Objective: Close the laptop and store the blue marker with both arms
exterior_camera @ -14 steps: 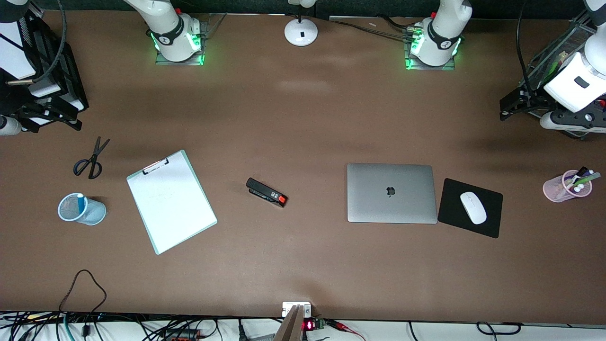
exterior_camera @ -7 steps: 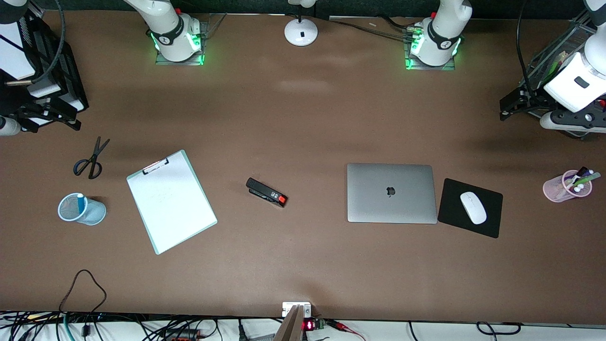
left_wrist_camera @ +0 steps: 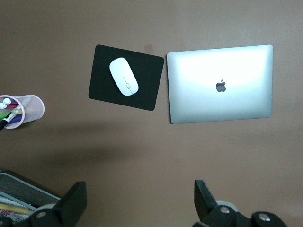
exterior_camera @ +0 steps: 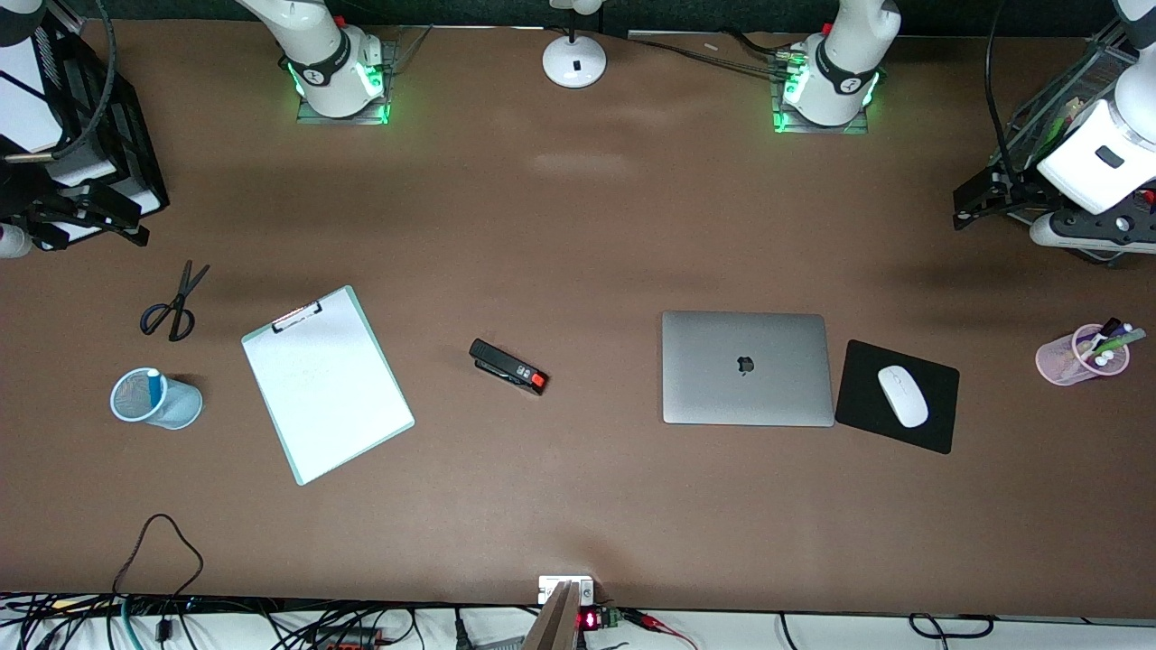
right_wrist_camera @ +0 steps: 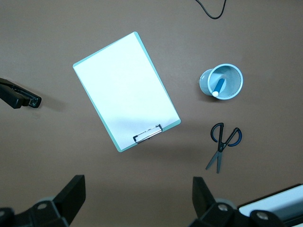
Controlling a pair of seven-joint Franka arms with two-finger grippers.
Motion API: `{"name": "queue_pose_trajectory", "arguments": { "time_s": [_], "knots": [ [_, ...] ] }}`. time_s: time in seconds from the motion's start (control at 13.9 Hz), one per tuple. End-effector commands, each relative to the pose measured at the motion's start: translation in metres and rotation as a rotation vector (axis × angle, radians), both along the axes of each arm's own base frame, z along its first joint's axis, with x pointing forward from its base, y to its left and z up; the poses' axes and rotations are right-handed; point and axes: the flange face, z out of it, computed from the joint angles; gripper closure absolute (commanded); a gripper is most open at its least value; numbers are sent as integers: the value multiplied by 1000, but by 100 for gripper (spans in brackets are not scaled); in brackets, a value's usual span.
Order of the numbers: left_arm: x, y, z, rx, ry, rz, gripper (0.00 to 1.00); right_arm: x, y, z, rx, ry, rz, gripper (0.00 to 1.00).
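Brown counter (exterior_camera: 578, 226) carrying closed laptop (exterior_camera: 747, 367), blue marker (exterior_camera: 153, 386) in mesh cup (exterior_camera: 155, 398); left hand (left_wrist_camera: 137, 208) and right hand (right_wrist_camera: 137, 204) spread apart, raised; unchanged since before.

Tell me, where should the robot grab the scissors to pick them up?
Probably straight down from above, pinching across the slightly open scissors at the pivot. The scissors lie flat on the table, blades slightly open in a narrow V, while the handle loops are wider. The open right gripper is up in the air, not over them.
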Motion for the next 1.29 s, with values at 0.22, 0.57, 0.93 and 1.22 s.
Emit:
{"name": "queue_pose_trajectory", "arguments": {
  "time_s": [0.22,0.57,0.93,1.22],
  "knots": [
    [3,2,6,15,3,-8,0,-6,2,3,18,2,16,0],
    [4,2,5,15,4,-8,0,-6,3,3,17,2,6,0],
    [4,2,5,15,4,-8,0,-8,1,1,13,21,-24,0],
    [3,2,6,15,3,-8,0,-9,1,-1,13,32,-46,0]
  ]
}}
